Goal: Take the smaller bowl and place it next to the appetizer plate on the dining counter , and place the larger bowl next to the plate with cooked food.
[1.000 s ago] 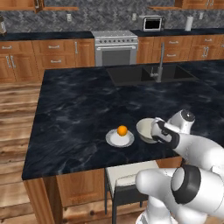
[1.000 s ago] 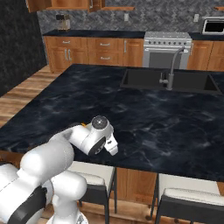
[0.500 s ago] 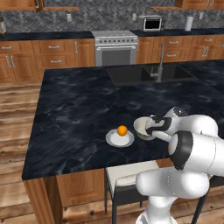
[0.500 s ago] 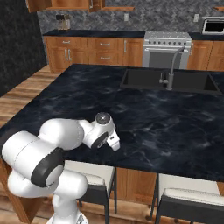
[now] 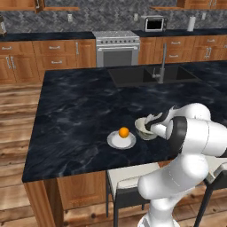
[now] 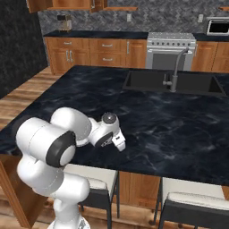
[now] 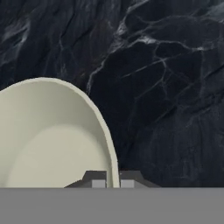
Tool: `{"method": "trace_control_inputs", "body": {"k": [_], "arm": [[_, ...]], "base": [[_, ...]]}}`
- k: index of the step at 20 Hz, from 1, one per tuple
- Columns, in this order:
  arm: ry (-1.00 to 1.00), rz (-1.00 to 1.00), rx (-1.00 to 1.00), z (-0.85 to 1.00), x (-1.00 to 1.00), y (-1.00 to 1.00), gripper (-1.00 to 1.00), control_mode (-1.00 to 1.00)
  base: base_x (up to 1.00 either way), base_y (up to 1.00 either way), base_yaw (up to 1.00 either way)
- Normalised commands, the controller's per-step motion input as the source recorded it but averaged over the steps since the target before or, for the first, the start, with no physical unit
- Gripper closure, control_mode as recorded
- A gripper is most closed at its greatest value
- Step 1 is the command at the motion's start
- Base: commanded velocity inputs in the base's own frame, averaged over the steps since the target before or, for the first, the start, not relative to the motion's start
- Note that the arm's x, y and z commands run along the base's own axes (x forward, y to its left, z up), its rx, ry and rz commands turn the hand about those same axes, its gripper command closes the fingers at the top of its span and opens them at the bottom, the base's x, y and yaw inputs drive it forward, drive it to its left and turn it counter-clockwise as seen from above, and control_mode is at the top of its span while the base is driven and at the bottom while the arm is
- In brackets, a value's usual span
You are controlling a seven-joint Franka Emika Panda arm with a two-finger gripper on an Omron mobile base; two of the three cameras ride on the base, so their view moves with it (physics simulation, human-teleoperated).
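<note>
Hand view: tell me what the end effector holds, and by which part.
The smaller bowl, pinched at its rim: the end effector is shut with one fingertip inside the wall and the other outside.

The smaller bowl [image 5: 145, 128], pale cream inside, sits upright just beside the appetizer plate [image 5: 121, 140] with its orange, on the dining counter [image 5: 80, 111].

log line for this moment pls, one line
phase: placing | gripper: shut on rim of small cream-green bowl | bowl: right beside small white plate with orange fruit | surface: black marbled island counter
</note>
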Motion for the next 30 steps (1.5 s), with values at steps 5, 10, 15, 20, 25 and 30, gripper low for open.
{"method": "trace_control_inputs", "body": {"k": [5, 10, 15, 20, 25, 30], "arm": [[-0.03, 0.0, -0.03, 0.06, -0.17, 0.01, -1.0, -1.0], [0.0, 0.0, 0.0, 0.79, -0.12, 0.0, -1.0, -1.0], [-0.01, 0.0, -0.01, 0.98, -0.19, 0.0, -1.0, -1.0], [-0.21, 0.01, -0.04, 0.75, -0.63, 0.0, -1.0, -1.0], [-0.24, 0.0, -0.05, 0.39, -0.4, 0.0, -1.0, -1.0], [-0.25, 0.02, -0.04, 0.51, -0.35, 0.0, -1.0, -1.0]], "base": [[0.0, 0.0, 0.0], [0.0, 0.0, 0.0], [0.0, 0.0, 0.0], [0.0, 0.0, 0.0], [0.0, 0.0, 0.0], [0.0, 0.0, 0.0]]}}
